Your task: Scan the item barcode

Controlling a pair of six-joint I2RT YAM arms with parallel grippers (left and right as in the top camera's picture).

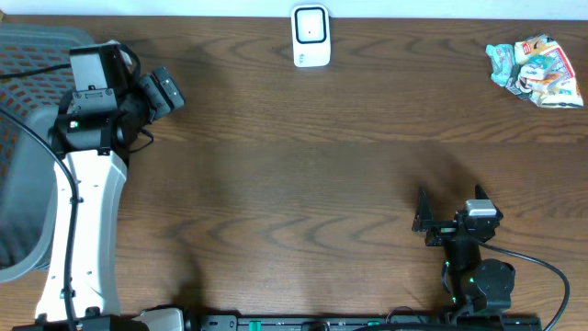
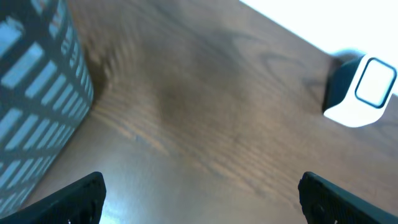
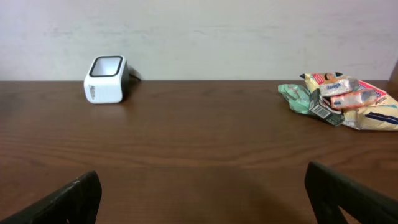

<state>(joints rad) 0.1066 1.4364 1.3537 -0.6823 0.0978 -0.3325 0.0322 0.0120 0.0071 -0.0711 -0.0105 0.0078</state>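
Observation:
A white barcode scanner (image 1: 310,35) stands at the table's far edge, near the middle; it also shows in the left wrist view (image 2: 364,93) and the right wrist view (image 3: 106,79). A heap of crumpled snack packets (image 1: 537,71) lies at the far right, and a barcode label shows on the black packet (image 3: 319,111). My left gripper (image 1: 165,89) hovers open at the far left, well left of the scanner, with nothing between its fingers (image 2: 202,199). My right gripper (image 1: 449,204) is open and empty (image 3: 202,196) near the front right, facing the back wall.
A grey mesh basket (image 1: 18,138) stands at the table's left edge, close beside the left arm, and fills the left of the left wrist view (image 2: 37,93). Bare brown wood (image 1: 303,184) lies between the grippers, the scanner and the packets.

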